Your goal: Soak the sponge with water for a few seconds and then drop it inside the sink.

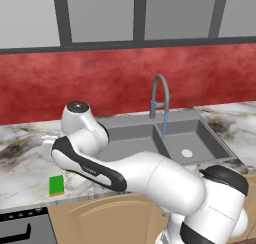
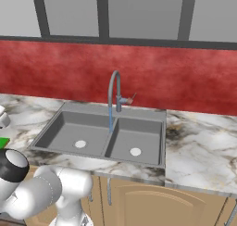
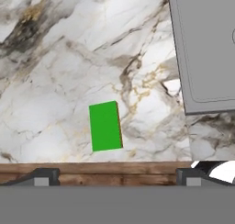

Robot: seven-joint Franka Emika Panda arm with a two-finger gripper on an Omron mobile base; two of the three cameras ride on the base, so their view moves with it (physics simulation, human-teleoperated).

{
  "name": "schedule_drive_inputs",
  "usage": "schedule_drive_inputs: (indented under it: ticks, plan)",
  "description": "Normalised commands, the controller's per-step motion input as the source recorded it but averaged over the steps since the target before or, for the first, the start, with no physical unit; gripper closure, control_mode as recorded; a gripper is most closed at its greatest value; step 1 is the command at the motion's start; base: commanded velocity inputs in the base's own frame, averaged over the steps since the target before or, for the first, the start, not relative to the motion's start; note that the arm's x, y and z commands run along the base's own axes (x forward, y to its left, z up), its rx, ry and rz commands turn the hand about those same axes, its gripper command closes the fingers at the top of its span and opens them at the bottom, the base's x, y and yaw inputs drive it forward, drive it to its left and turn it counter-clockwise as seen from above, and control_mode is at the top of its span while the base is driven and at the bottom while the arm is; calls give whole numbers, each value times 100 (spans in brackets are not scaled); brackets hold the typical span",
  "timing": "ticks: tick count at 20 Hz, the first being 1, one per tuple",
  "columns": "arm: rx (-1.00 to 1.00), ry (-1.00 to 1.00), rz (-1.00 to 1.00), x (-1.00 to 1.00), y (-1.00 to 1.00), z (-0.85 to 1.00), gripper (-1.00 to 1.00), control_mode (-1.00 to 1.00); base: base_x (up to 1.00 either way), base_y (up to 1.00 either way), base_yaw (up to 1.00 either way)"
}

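1. Sponge [image 3: 105, 126] lying flat on the marble counter [image 3: 55, 71], green face up, near the front edge and well left of the sink [image 1: 165, 138]. Untouched so far, nothing gripping it.
2. Same sponge from the left base view [image 1: 56, 185]: close to the counter's front lip, apart from the basin rim.
3. Water [image 1: 163, 128] running, thin pale-blue stream falling from the faucet [image 1: 160, 95] down around the divider between the two basins. Tap is on; soaking itself not yet begun.
4. Gripper [image 3: 117, 177] looking down at the counter, two dark fingertips at the bottom of the hand view, spread wide and holding nothing. Sponge between them in line but clearly farther off, no contact.
5. Arm reaching left over the counter in the left base view, hand hidden behind its own links there.
6. Progress, judged from the layout: early. Left to do: descend, close on the sponge, carry it under the stream, hold it there, release into a basin.
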Motion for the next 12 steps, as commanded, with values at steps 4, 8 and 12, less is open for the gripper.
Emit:
schedule_drive_inputs:
  ticks: [4,8,12]
  plan:
    - [7,0,3,0,8,-20,-100,-100,0,0,0]
    - [0,0,0,0,10,-16,-100,-100,0,0,0]
    - [0,0,0,0,14,-11,-100,-100,0,0,0]
